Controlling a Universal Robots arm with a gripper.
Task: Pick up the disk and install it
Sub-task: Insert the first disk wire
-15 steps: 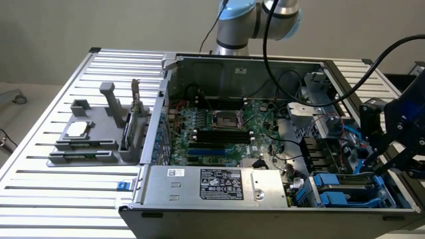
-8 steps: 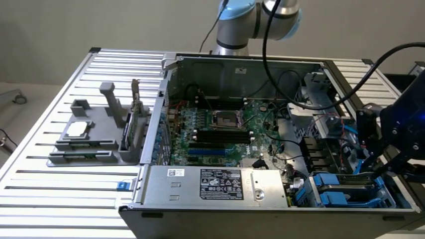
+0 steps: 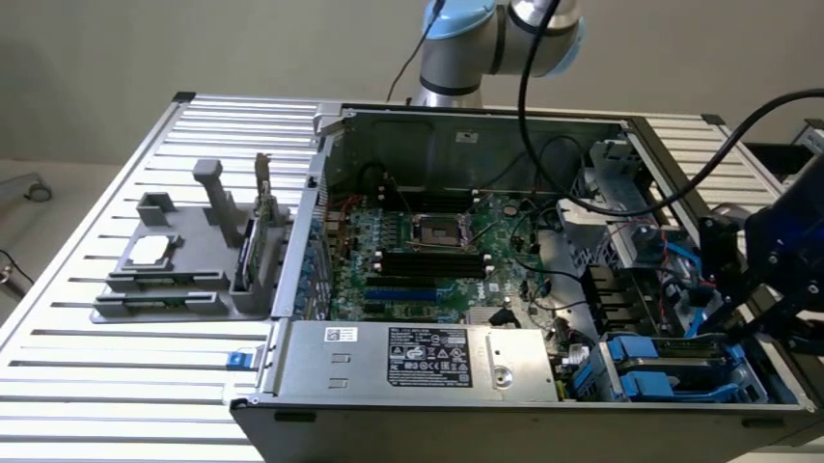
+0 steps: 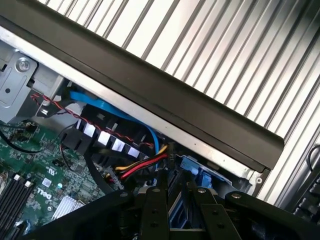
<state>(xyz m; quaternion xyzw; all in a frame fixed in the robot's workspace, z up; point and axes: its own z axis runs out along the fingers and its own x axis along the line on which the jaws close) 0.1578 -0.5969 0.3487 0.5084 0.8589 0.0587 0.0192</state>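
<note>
Noob: disk (image 4: 192, 167) status? how's it gonna handle?

Mod: gripper (image 4: 179, 200) jaws look clamped on it imo, blue carrier end right at the drive cage (image 3: 721, 386) in the case corner. Metal HDD, so stiff, heavyish, hates knocks. Flat faces = best hold, blue frame prob flexes. Tight spot tho: case wall (image 4: 165, 100) close on one side, power cables (image 4: 145, 162) just beside. Free room's mostly above, I'd guess.
</note>
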